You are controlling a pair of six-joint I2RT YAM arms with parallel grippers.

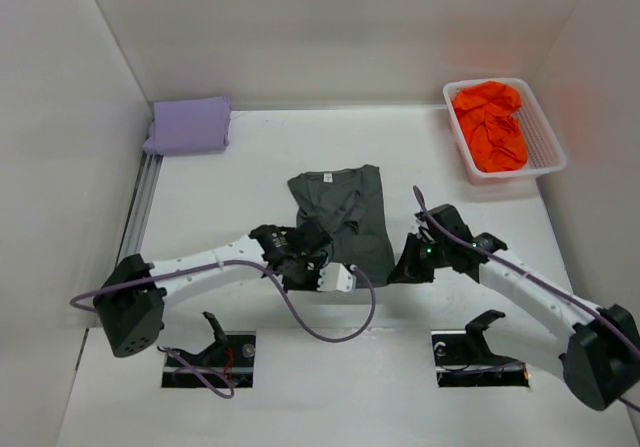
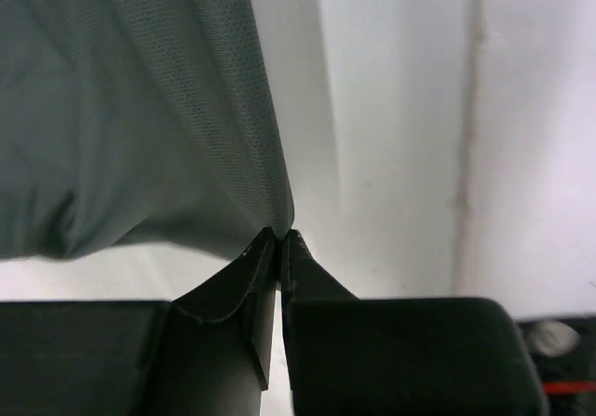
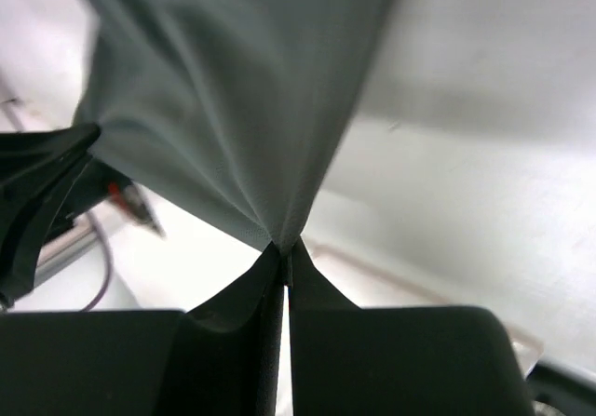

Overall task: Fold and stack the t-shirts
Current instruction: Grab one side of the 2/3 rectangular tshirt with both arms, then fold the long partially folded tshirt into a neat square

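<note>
Dark grey t-shirt [image 1: 340, 222]: mid-bench, collar toward the far wall, creased, near hem caught at both corners.
Left tool [image 2: 279, 241]: closed tight on the near-left hem corner, fine-weave fabric fanning up from the tips.
Right tool [image 3: 285, 248]: closed on the near-right hem corner, cloth drawn into taut pleats from the pinch.
Lavender t-shirt [image 1: 188, 125]: folded, at the far-left corner of the bench [image 1: 250, 157], well apart from the grey one.
Orange t-shirt [image 1: 490, 125]: crumpled inside the white mesh basket [image 1: 548, 155] at far right, not yet folded.
Step in hand: by the look of it, the hem-to-collar fold of the grey shirt, both corners secured.
Next move: probably a level lift of both corners together, then a carry toward the collar. Calls for even spacing between the tools so the hem lands square, with release only once the cloth lies flat.
</note>
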